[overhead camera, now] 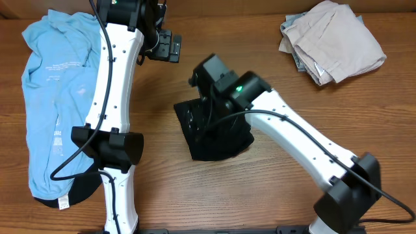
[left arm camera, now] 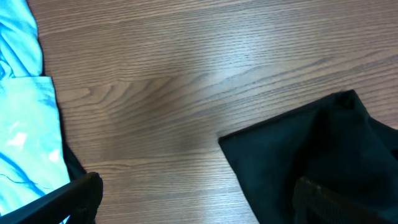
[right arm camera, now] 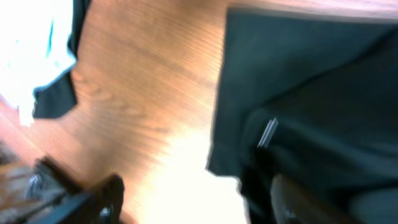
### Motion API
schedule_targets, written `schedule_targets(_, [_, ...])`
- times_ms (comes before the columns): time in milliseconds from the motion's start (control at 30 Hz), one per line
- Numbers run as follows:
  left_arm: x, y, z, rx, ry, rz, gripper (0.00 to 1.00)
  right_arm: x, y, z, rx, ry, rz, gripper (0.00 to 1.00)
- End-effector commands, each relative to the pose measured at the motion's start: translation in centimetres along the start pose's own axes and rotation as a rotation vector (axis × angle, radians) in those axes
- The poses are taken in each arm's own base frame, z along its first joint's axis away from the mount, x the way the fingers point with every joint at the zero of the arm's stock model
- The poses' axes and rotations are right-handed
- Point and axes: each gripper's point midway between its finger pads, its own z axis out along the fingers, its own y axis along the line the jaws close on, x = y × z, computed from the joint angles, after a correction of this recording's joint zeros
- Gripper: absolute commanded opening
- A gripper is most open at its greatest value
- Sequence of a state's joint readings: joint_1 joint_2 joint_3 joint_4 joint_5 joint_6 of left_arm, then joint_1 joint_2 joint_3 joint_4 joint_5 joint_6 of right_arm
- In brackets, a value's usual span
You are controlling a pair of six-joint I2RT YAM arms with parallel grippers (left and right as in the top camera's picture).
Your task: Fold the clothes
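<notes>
Fabric check. Black garment (overhead camera: 218, 140): matte, soft, folded into a compact, roughly rectangular pad at the centre of the wood-grain table (overhead camera: 273, 78), edges skewed to the grain. Long axis unclear, since the right arm (overhead camera: 299, 140) covers its far part. Right gripper (right arm camera: 198, 185) directly above it, released: 1 finger over fabric, 1 over bare wood. Left gripper (left arm camera: 196, 186) spread wide, empty, far-left of the pad. Light blue printed T-shirt (overhead camera: 52, 97), crumpled, lies lengthwise near-to-far at left. Beige pile (overhead camera: 333, 40), folded, far right.
</notes>
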State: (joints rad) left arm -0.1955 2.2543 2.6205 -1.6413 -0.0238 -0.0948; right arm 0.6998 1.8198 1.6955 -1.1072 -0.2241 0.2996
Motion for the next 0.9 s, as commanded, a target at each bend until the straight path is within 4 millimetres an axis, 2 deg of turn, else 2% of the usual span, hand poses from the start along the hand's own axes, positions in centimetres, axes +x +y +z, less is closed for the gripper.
schedule_targets(0, [-0.3, 1.4, 0.1, -0.016, -0.006, -0.006, 1.00, -2.5, -4.2, -4.2, 0.237, -0.141, 0.054, 0.86])
schedule_targets(100, [-0.3, 2.0, 0.1, -0.020, -0.005, -0.019, 1.00, -2.3, -6.7, -4.1, 0.268, -0.113, 0.115, 0.89])
schedule_targets(267, [-0.4, 3.2, 0.1, -0.028, -0.006, -0.042, 1.00, -1.4, -10.2, -1.7, 0.272, -0.065, 0.197, 0.88])
schedule_targets(467, [-0.4, 4.4, 0.1, -0.035, -0.005, -0.067, 1.00, -0.3, -11.9, 1.5, 0.214, -0.043, 0.232, 0.87])
schedule_targets(533, [-0.4, 4.6, 0.1, -0.037, -0.006, -0.071, 1.00, -0.1, -11.4, 2.6, 0.159, -0.036, 0.192, 0.84])
schedule_targets(633, [-0.5, 4.8, 0.1, -0.038, -0.009, -0.075, 1.00, -0.1, -10.5, 3.9, 0.091, -0.050, 0.164, 0.59])
schedule_targets(700, [-0.5, 4.8, 0.1, -0.038, -0.009, -0.075, 1.00, -0.3, -10.5, 4.2, 0.088, -0.059, 0.160, 0.54])
schedule_targets(767, [-0.5, 4.8, 0.1, -0.038, -0.009, -0.075, 1.00, -0.6, -10.6, 4.3, 0.094, -0.069, 0.158, 0.43])
schedule_targets(833, [-0.5, 4.8, 0.1, -0.038, -0.010, -0.075, 1.00, -1.0, -10.6, 4.3, 0.089, -0.084, 0.154, 0.24])
schedule_targets(867, [-0.5, 4.8, 0.1, -0.038, -0.010, -0.075, 1.00, -1.3, -10.4, 4.3, 0.084, -0.098, 0.150, 0.08])
